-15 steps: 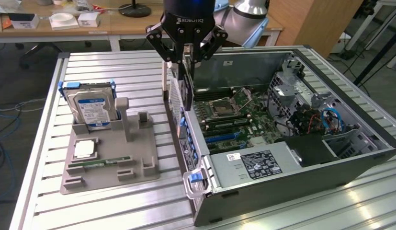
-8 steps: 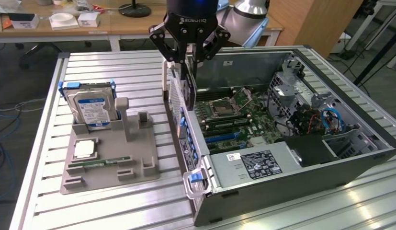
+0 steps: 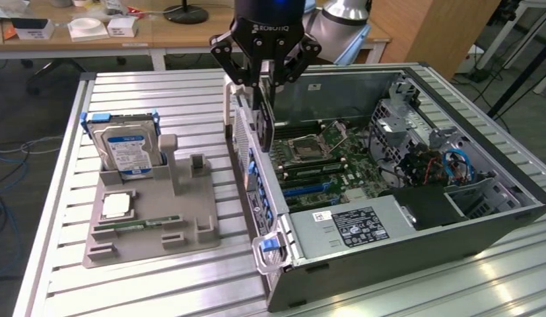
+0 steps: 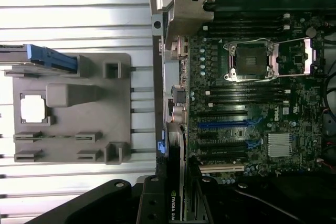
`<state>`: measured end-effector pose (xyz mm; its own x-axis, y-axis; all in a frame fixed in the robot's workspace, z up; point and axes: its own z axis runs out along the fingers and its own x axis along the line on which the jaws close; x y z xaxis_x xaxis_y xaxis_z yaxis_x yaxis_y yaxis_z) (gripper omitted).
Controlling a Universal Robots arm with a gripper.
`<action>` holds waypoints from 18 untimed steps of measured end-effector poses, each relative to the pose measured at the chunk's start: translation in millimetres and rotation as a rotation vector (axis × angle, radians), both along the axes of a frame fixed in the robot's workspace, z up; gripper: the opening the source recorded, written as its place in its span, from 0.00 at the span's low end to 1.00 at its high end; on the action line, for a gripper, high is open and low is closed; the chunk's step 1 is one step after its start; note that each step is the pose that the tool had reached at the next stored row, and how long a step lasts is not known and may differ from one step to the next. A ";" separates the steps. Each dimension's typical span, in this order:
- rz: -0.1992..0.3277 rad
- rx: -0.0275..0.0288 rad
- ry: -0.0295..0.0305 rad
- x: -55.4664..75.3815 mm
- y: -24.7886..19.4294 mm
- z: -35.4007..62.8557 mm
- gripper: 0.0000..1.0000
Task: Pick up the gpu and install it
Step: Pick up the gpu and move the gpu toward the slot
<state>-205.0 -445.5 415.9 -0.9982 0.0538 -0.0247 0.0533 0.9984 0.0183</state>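
My gripper (image 3: 265, 74) is shut on the gpu (image 3: 267, 115), a thin dark card that hangs on edge below the fingers. It is held above the open computer case (image 3: 484, 228), just inside the case's perforated wall (image 3: 244, 148) on the exterior view's left. Under it lies the green motherboard (image 3: 343, 162) with its blue slots (image 3: 301, 189). In the wrist view the gpu (image 4: 175, 198) appears edge-on with an NVIDIA label, between the gripper (image 4: 174, 208) fingers, at right angles to the blue slots (image 4: 223, 124) and a pale slot (image 4: 220, 168).
A grey holder tray (image 3: 180, 224) lies on the slatted table at the exterior view's left. It carries an upright silver hard drive (image 3: 125, 150), a square chip (image 3: 117, 205) and a green memory stick (image 3: 136, 224). The CPU socket (image 3: 306, 150) and power supply (image 3: 352, 228) sit inside the case.
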 end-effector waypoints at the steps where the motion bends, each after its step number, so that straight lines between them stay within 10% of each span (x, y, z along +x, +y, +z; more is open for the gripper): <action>1: 0.000 0.0001 0.0000 0.7 0.0 0.0 0.26; 18: 0.007 0.0000 0.0000 14.5 0.0 0.0 0.26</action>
